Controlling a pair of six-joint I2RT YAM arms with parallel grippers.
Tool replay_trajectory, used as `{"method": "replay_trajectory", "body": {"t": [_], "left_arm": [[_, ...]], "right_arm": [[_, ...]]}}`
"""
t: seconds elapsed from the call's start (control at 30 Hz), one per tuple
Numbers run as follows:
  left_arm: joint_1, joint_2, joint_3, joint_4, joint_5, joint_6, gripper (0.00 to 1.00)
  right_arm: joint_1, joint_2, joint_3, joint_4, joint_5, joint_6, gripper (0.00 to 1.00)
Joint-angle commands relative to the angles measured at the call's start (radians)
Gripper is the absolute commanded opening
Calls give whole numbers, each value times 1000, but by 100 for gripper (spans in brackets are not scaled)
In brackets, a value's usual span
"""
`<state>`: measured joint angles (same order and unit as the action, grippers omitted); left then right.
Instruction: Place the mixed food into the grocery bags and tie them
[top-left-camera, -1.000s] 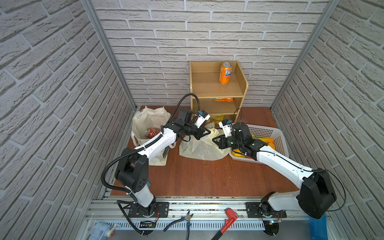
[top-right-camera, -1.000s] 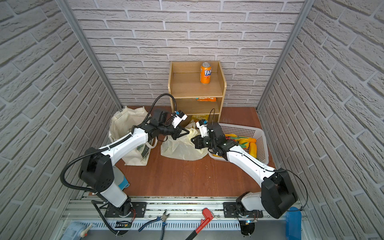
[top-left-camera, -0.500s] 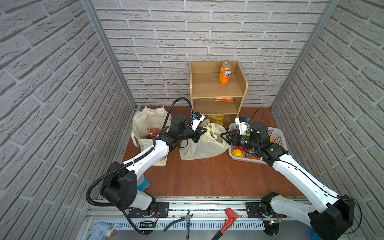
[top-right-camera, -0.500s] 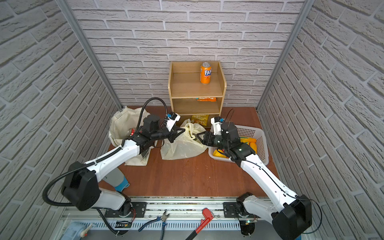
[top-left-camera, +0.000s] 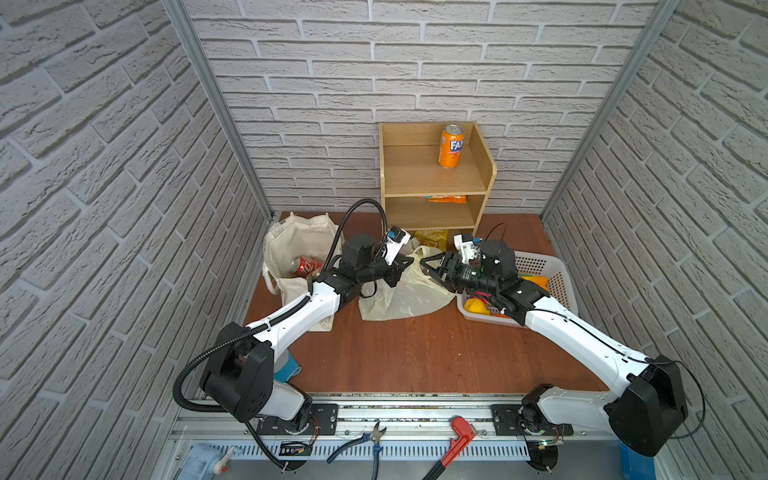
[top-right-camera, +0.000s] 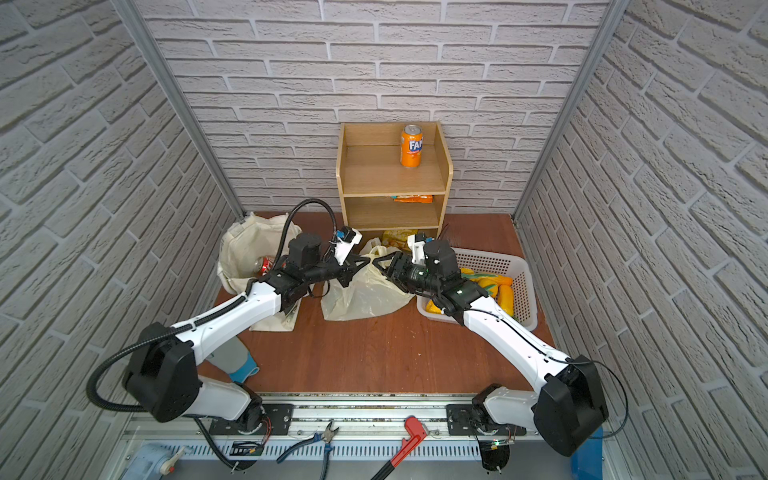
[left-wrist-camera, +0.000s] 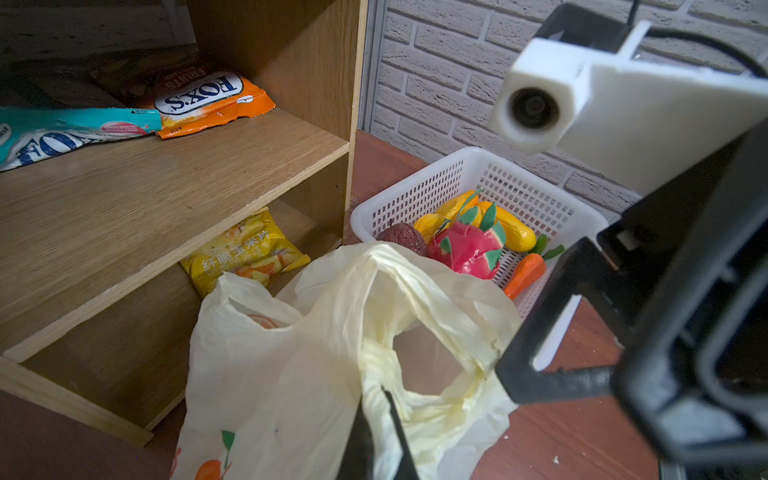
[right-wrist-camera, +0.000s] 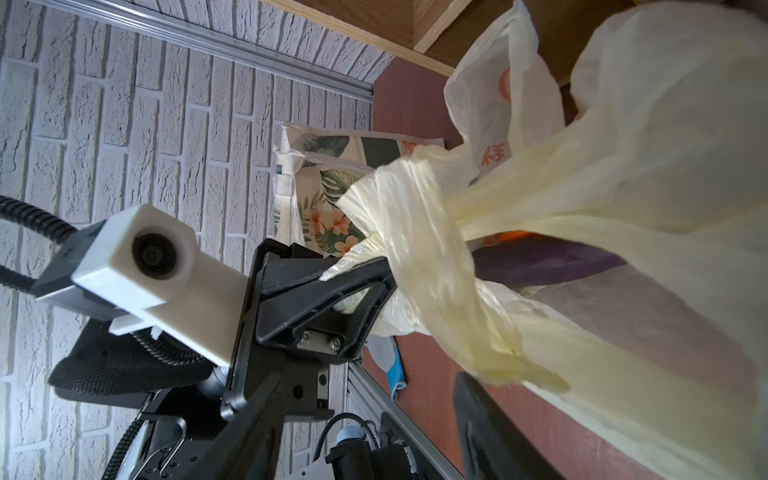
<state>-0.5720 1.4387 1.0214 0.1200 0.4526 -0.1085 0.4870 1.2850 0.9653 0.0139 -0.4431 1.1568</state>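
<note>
Half the tying grip is set on the plastic carrier bag (top-left-camera: 399, 295), slumped on the counter (top-left-camera: 415, 357) between canvas tote (top-left-camera: 291, 241) and white basket (top-left-camera: 540, 264): left gripper (top-left-camera: 408, 262) clenched on its twisted handle (right-wrist-camera: 415, 232), so the right gripper (top-left-camera: 430, 270), jaws spread and empty, should take the free handle (left-wrist-camera: 232, 303) squarely before crossing.

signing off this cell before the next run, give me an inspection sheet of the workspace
surface: brown wooden tabletop, small crumbs
job's things: plastic carrier bag mid-table, handles twisted; canvas tote holding red soda can; toy produce in white basket; snack packets and orange soda can on wooden shelf
clutter: pliers, red wrench on front rail
tools: left tool shut on bag handle; right tool open beside it
cables: black conduit arching over left arm
surroundings: brick-pattern walls
</note>
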Motion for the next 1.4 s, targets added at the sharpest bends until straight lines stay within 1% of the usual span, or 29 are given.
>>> {"method": "replay_trajectory", "body": {"t": [0.0,0.27,0.5,0.83,1.1,1.27,1.33,1.37], "left_arm": [[-7,-24,-2,50,4,19,0],[-8,-43,-10,47,16,24,0],[-8,-46,-6,41,35,22,0],[-20,-41,-11,25,57,20,0],[-32,-38,1,4,72,31,0],[-44,-28,18,-39,121,48,0],[-53,-25,23,-59,130,58,0],[-57,-23,23,-64,133,60,0]], "right_arm": [[5,15,-16,127,11,56,66],[4,59,-58,180,64,60,67],[5,109,-65,241,59,73,67],[-2,171,-99,548,84,150,69],[-2,254,-123,730,79,246,70],[-3,284,-118,790,78,271,69],[-4,290,-110,796,75,273,67],[-4,294,-107,797,74,273,64]]}}
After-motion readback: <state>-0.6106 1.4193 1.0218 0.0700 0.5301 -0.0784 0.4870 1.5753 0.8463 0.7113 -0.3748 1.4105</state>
